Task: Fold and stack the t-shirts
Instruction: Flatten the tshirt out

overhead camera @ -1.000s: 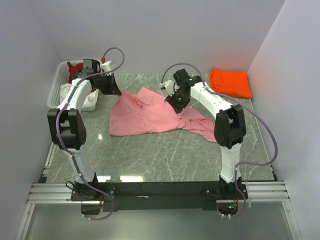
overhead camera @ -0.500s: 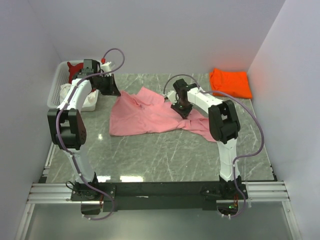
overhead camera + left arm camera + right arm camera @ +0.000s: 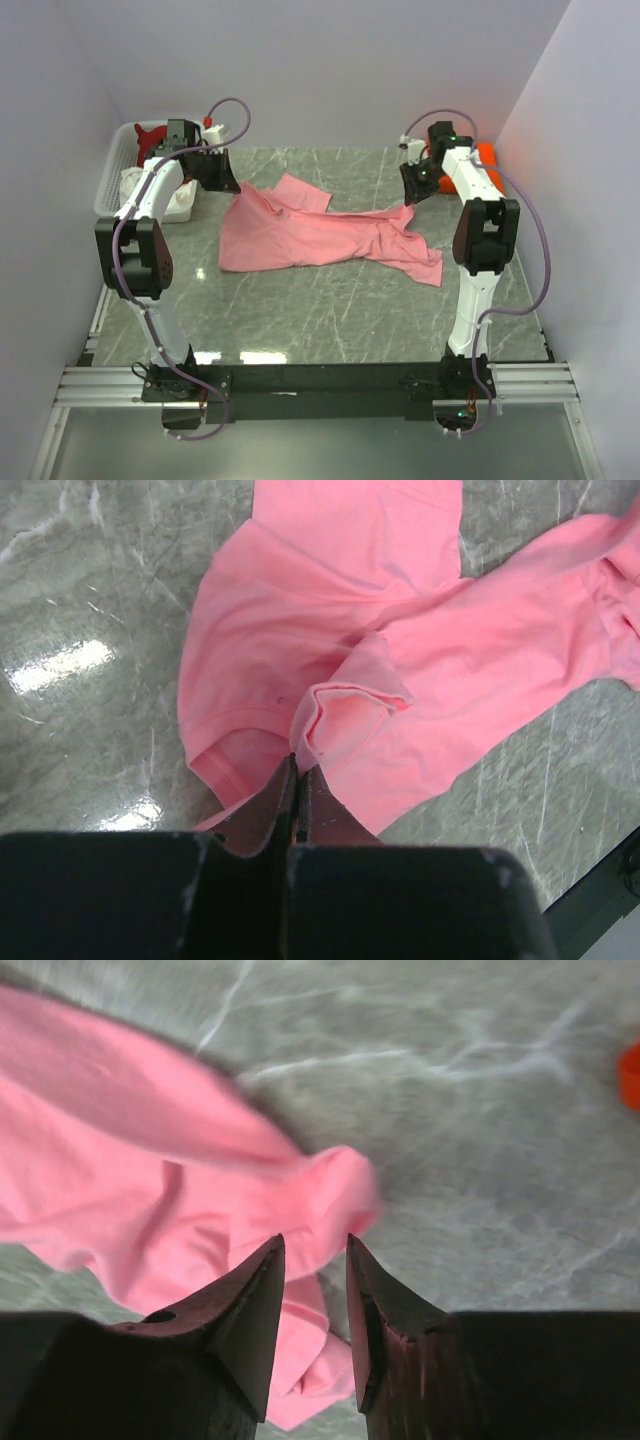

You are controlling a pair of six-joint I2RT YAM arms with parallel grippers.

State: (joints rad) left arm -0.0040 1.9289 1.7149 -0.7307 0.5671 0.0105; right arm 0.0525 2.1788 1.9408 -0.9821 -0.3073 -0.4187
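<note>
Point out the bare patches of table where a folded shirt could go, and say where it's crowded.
Bare marble lies between the pink t-shirt and the arm bases along the near edge, and also behind the shirt toward the back wall. Crowded: the far left, where the left tool pinches the shirt beside the white basket, and the far right corner, where the right tool sits by the orange t-shirt.

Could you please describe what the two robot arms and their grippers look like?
Both arms have white link shells with black joint housings and looping purple-grey cables. The left gripper and right gripper each have two dark, tapered, wedge-shaped fingers. Small green lights glow on the right arm.
</note>
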